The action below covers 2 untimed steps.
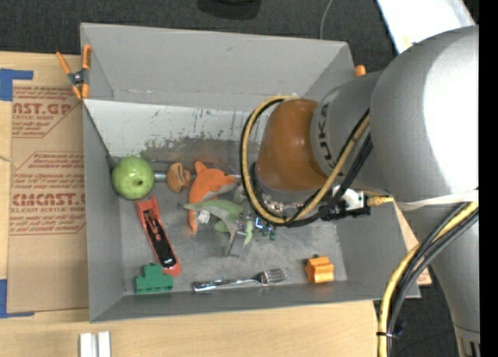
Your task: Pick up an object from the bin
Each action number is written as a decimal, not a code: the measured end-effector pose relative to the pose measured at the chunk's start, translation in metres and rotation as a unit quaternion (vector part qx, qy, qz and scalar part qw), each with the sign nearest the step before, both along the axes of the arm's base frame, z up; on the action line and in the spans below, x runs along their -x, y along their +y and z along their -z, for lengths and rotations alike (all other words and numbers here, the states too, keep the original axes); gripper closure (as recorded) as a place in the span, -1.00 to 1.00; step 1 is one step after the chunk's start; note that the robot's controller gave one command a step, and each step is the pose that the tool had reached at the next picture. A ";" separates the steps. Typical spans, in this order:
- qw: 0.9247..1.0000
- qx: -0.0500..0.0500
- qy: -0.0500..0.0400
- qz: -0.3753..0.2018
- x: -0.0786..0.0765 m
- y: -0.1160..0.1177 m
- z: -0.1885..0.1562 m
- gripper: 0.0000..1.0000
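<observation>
Over the middle of your grey bin point(210, 60), the gripper point(240, 240) sits under the orange-covered wrist point(288, 153), at a pale-green animal-like toy next to an orange dolphin-like toy. You cannot tell how far its jaws stand apart. Count one each of the rest: green apple point(133, 177) by the left wall, red-and-black tool point(158, 237) below it, fork point(237, 280) along the near edge, green block point(154, 280) in the near-left corner, brown piece point(178, 176) beside the orange toy, orange block point(319, 269) toward the near-right corner.

Green apple point(133, 178), silver fork point(241, 280) — orange block point(319, 269)
</observation>
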<state>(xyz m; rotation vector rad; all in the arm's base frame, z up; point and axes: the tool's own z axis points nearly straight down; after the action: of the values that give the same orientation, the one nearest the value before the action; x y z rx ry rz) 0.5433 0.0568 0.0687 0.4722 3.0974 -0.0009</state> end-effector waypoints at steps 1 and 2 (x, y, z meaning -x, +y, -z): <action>0.998 -0.004 -0.006 0.064 -0.015 0.035 -0.002 1.00; 0.998 -0.004 -0.006 0.064 -0.015 0.035 -0.002 1.00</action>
<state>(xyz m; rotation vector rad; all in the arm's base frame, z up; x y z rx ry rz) 0.5583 0.0921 0.0707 0.6684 3.0499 0.0145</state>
